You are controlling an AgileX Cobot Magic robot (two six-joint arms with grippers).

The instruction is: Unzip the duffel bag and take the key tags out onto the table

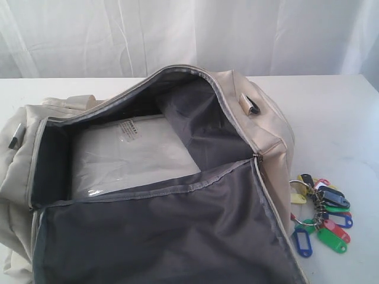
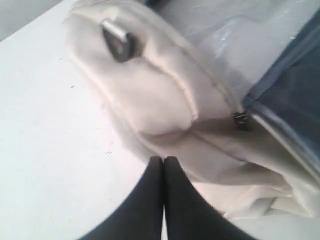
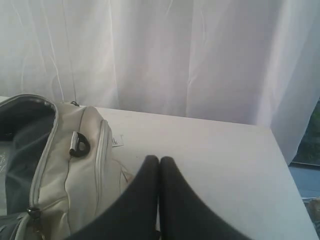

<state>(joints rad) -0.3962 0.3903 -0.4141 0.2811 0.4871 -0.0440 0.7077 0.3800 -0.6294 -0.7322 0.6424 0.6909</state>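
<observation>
The cream duffel bag lies unzipped on the white table, its dark grey lining and a clear plastic-wrapped insert showing. The key tags, a bunch in blue, green, red, yellow and black, rest on the table just right of the bag. Neither gripper appears in the exterior view. My left gripper is shut and empty, close beside the bag's end above the table. My right gripper is also shut and empty, over the table beside the bag's other end.
A white curtain hangs behind the table's far edge. A metal strap ring sits on the bag's right end and another ring on its left end. The table's right edge is near.
</observation>
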